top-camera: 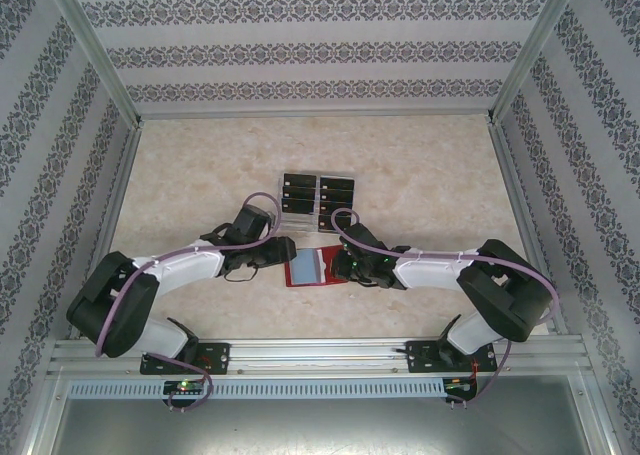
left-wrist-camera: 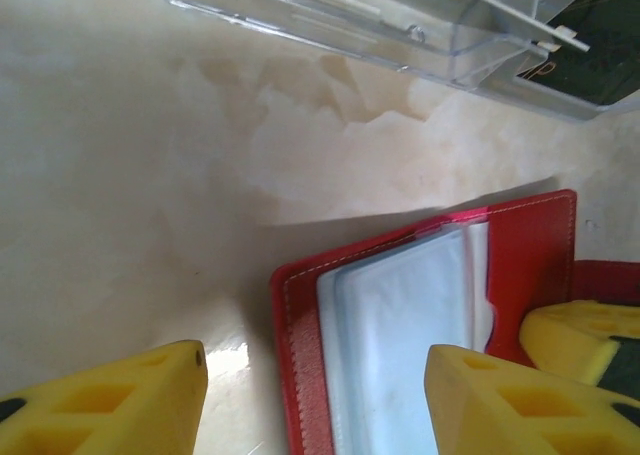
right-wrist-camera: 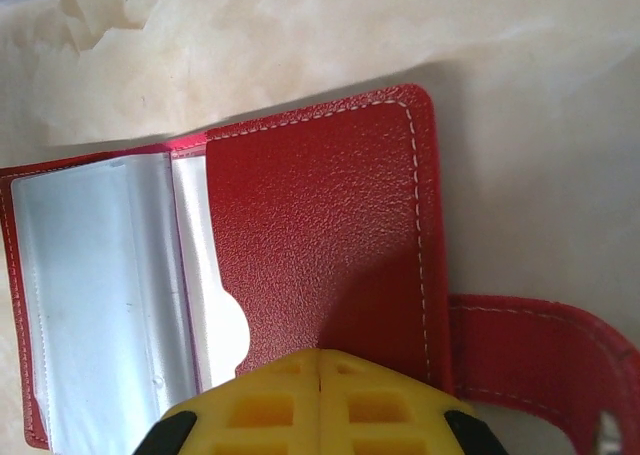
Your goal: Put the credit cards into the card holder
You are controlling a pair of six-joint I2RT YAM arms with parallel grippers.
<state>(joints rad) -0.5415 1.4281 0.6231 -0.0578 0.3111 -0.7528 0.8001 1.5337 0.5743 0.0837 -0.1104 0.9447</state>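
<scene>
The left end effector sits low over the counter with its jaws well apart and nothing between them but air; one yellow finger is above bare stone, the other above the left page of the card holder.

The card holder lies open and flat just below the centre of the overhead view, between the two arms. I'd judge it light and floppy, with soft red covers, and its clear sleeves look thin and slick. On that glossy stone it would likely skate if nudged, so it wants pinning at a cover edge rather than on the plastic.

Just above it, near the middle of the frame, the credit cards rest in a clear tray. They look thin, stiff and smooth, best taken by an exposed edge; a flat pinch would probably slip.

Further right, the right end effector is fully closed, its fingertips meeting over the middle of the red right cover, beside the snap tab; whether it pinches the leather or merely presses it, I cannot tell.
</scene>
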